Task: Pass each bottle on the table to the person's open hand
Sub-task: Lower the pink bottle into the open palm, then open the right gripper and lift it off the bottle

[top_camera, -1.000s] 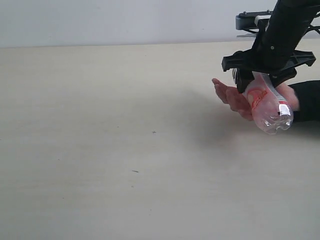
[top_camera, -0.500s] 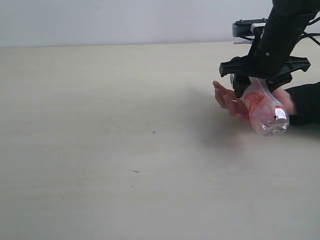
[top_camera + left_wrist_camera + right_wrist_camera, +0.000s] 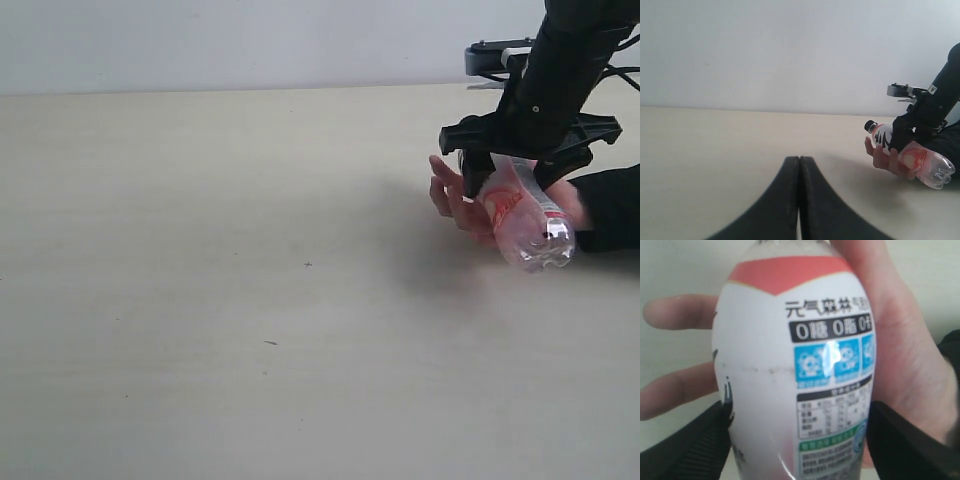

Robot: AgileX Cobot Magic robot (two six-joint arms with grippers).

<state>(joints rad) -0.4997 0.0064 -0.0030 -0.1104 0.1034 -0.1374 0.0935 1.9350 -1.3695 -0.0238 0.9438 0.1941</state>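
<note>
Evidently the person's hand (image 3: pixel 455 200) lay open under the pink bottle (image 3: pixel 530 225) while the right pincer (image 3: pixel 520 170) straddled it, clamped or loosened I could not tell, so this handover looked nearly done.

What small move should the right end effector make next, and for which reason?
Probably open fully if needed, then lift the right end effector straight up. The bottle already lies across the person's hand, which is open under it, so the hand seems able to take it.
</note>
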